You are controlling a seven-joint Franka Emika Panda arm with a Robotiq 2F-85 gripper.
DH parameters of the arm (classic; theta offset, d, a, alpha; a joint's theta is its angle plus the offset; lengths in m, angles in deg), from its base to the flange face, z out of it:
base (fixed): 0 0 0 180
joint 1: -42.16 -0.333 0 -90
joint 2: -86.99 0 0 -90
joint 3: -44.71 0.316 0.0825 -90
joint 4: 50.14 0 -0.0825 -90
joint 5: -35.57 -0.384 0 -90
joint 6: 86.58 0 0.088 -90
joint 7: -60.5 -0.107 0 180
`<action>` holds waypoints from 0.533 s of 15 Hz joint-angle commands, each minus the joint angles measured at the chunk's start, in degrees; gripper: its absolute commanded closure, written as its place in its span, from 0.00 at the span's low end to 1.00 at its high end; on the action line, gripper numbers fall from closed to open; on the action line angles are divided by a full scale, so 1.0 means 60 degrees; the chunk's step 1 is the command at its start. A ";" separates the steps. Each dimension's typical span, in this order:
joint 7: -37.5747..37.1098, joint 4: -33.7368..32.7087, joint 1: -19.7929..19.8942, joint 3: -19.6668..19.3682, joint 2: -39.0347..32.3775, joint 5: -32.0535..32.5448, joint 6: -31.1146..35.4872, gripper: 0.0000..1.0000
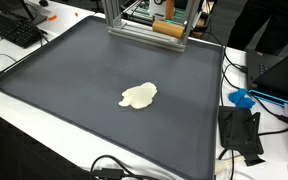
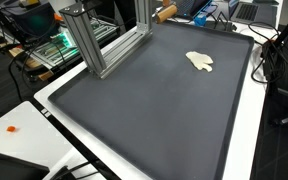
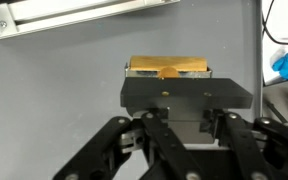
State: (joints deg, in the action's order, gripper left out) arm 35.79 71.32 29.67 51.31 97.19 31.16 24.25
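The gripper [image 3: 168,88] is showing in the wrist view only, as a black housing with linkage bars spreading toward the bottom edge. A tan piece [image 3: 166,69] is sitting at the far edge of the housing. The fingertips are not distinguishable, so it cannot be told how wide the jaws are standing, but the tan piece is being gripped.

Below the gripper, a dark grey mat [image 1: 84,110] with a raised rim is covering most of a white table [image 2: 24,115]. One cream piece of dough is lying flattened on the mat, near its middle in an exterior view and toward the far corner in an exterior view [image 2: 200,61], well apart from every edge.

One aluminium frame [image 2: 104,45] is standing at the mat's edge, and one brown cylinder [image 1: 165,28] is hanging in the air near it. One blue object [image 1: 242,98] and one black bracket [image 1: 241,135] are lying just off the mat. One keyboard [image 1: 14,30] is sitting on the table corner. Cables [image 1: 119,170] are trailing along the border. The room is appearing as a laboratory bench area.
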 commanded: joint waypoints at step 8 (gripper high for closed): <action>0.2096 0.2296 0.0223 0.0192 0.2685 -0.0566 -0.0286 0.78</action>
State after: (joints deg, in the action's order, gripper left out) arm 45.42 81.16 30.13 51.82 107.99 29.57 23.63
